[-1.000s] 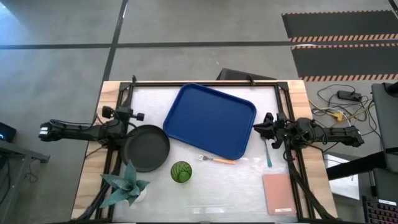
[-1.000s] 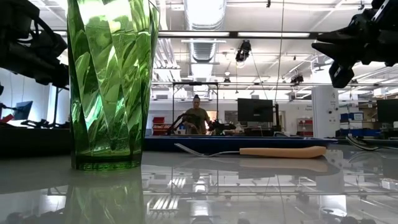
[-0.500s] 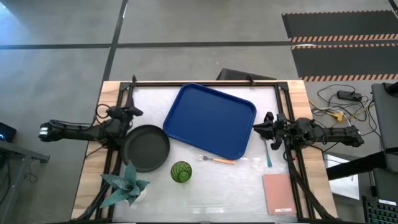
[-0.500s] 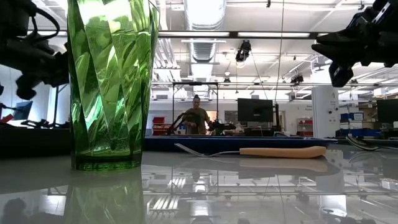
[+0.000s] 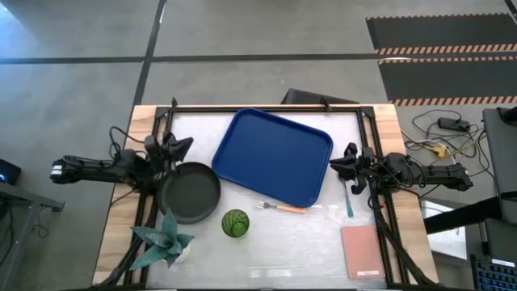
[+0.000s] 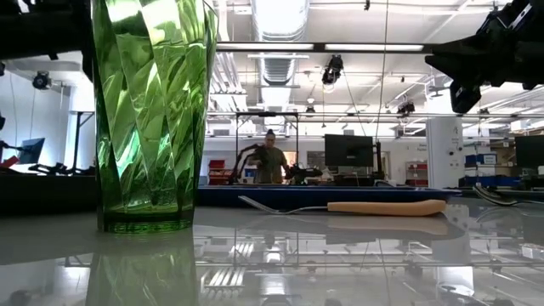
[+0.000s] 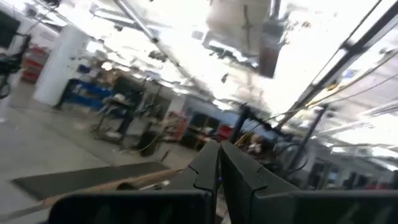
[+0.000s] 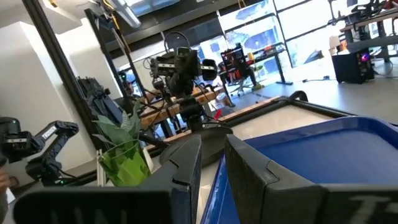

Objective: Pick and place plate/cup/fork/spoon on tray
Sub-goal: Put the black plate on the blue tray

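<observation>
The left gripper (image 5: pixel 179 145) has swung up past the plate (image 5: pixel 191 191), fingers pressed together, empty. Right gripper (image 5: pixel 346 161) waits, fingers barely apart. Tray (image 5: pixel 275 156) empty; nothing placed yet.

Your high view is evenly lit, soft shadows, sheen on the table (image 5: pixel 283 234). Low view: bright ceiling lights behind, so the arms go to silhouette; the cup (image 6: pixel 151 110) glows backlit and mirrors in the glossy tabletop. Your left wrist view is smeared with blur, ceiling blown out. Right wrist view is sharp, windows bright.
</observation>
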You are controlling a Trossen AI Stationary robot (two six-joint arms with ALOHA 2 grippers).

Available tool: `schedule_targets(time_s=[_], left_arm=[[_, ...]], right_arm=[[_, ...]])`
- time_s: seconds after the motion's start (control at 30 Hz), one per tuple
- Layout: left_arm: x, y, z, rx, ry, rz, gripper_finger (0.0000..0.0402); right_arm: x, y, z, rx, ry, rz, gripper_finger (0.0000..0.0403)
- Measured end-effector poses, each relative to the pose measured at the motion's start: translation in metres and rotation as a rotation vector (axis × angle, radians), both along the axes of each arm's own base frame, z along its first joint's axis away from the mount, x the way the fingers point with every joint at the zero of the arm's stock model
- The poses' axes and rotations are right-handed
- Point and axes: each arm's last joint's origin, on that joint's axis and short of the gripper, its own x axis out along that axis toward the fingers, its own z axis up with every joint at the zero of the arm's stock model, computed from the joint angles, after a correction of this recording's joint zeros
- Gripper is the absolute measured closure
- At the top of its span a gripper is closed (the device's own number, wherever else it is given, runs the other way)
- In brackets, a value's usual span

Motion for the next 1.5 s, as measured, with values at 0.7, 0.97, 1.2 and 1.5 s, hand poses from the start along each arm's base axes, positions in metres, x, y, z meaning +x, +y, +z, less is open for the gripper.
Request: schedule_targets(time_s=[0.7, 0.97, 1.2, 1.5], left_arm=[[0.008, -0.002, 0.009, -0.102, -0.049, -0.126, 0.0402], [0.033, -0.003, 0.039, -0.076, 0.097, -0.104, 0.0402], [0.052, -0.001, 0.061, -0.154, 0.507, -0.011, 0.0402], [0.062, 0.009, 0.074, -0.284, 0.887, 0.112, 0.0402]], right_arm=[[0.0, 0.0, 0.0, -0.051, 0.005, -0.009, 0.0342], [0.0, 0.0, 0.0, -0.052, 0.005, -0.009, 0.0342], [0.0, 0.0, 0.0, -0.061, 0.006, -0.01, 0.0342], [0.0, 0.0, 0.0, -0.059, 0.006, -0.009, 0.0342]])
